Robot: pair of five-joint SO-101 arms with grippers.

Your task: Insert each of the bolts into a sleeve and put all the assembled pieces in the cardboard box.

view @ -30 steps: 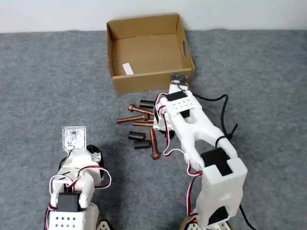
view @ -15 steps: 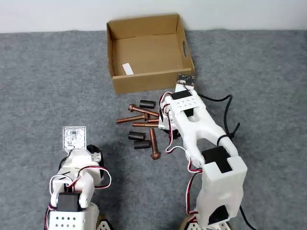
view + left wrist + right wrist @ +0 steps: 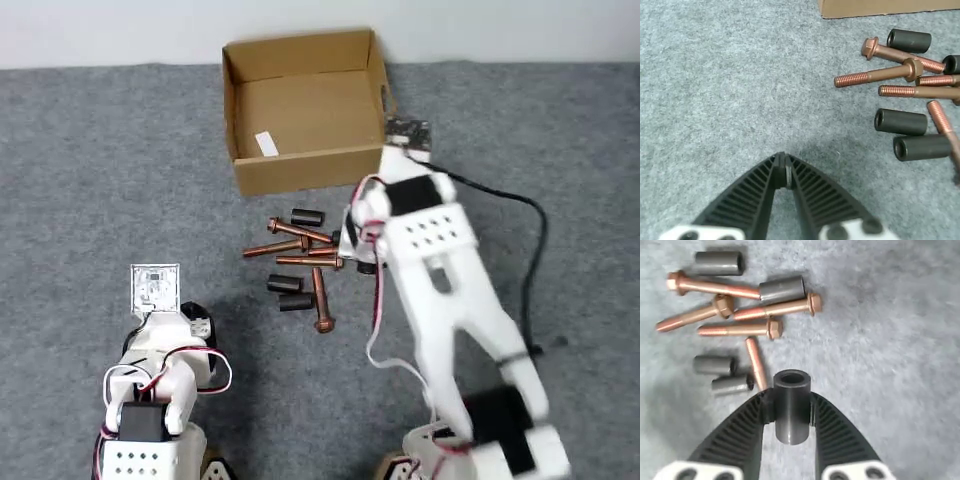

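Pinching a black sleeve (image 3: 791,412) at mid-length in the right gripper (image 3: 790,399), bolts (image 3: 740,330) beyond its tips; likely rigid, light, slippery; left gripper (image 3: 783,167) closed, empty.

Bare bench (image 3: 90,170) lay wide open on the left of the cardboard box (image 3: 310,172) and of the pile. Left pincer (image 3: 783,162), fingers together, had bare bench between it and the pile. Bolts (image 3: 290,246) and sleeves (image 3: 285,284) lay tightly packed, some crossing or touching, with narrow gaps between them. Right arm (image 3: 430,240) hung over the pile's right edge, blocking that side from above. Right pincer (image 3: 789,399) was clamped on a sleeve (image 3: 791,415). Box front wall stood just behind the rearmost sleeve (image 3: 307,216). Box was open on top, with a white slip (image 3: 266,144) on its floor.
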